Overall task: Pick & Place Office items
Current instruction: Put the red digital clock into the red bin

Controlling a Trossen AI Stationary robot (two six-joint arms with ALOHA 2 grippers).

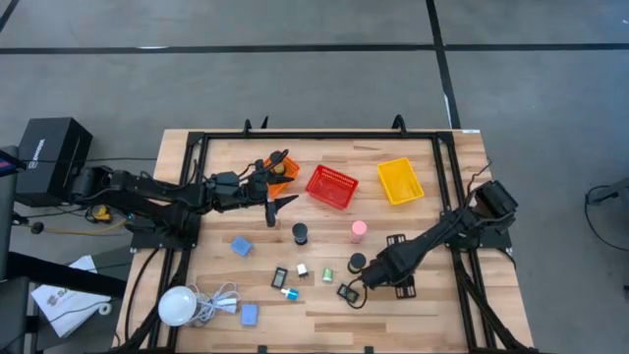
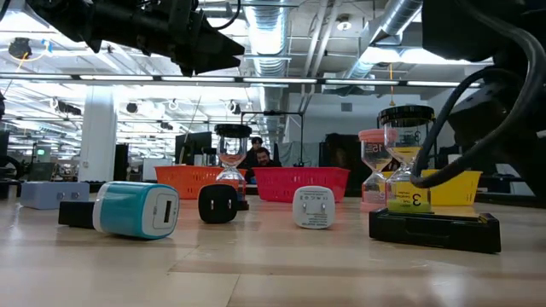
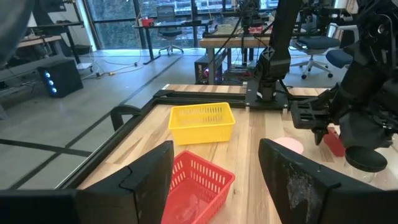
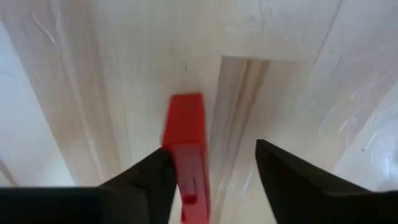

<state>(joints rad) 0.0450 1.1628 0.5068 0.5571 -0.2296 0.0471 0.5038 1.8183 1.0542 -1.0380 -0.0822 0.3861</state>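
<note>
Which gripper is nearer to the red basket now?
Left. The left gripper hangs just beside the red basket, at the side facing the orange basket. The right gripper is low over the table's near part, well apart from it.

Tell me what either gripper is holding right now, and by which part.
Nothing is clearly held. The right gripper straddles the red bar at its near end, fingers apart. The left gripper stands open, empty, near the red basket.
</note>
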